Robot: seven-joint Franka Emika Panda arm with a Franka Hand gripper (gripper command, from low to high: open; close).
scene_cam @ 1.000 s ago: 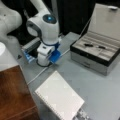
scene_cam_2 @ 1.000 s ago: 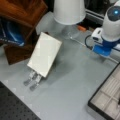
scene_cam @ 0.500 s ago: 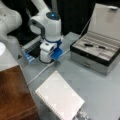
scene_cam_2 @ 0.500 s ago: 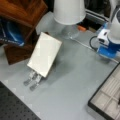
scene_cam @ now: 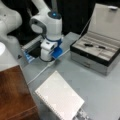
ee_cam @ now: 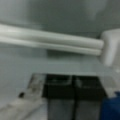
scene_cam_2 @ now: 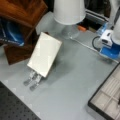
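grey tabletop (scene_cam: 100, 90) fills most of both front views, with dark clutter at the back and a brown wooden block (scene_cam: 13, 92) at a front view's left. the white and blue gripper (scene_cam: 47, 58) is pressed low to the table near the back edge, right over a thin white cable (scene_cam: 41, 72) that trails across the surface toward a front view's bottom left. in the wrist view the dark fingers (ee_cam: 60, 87) stand side by side with no gap between them, closed and empty, and the white cable with its blocky white plug (ee_cam: 111, 47) lies just beyond their tips, apart from them.

the cable looks light, limp and smooth, so it would likely sag and slide if pinched along its run; the stiff plug end seems the surer place to take hold, across its flat sides.

a white spiral-bound notebook (scene_cam: 60, 98) leans on a small stand nearby, an open grey jewellery box (scene_cam: 92, 56) sits at a front view's right, and a white lamp shade (scene_cam_2: 68, 11) stands at a front view's top.
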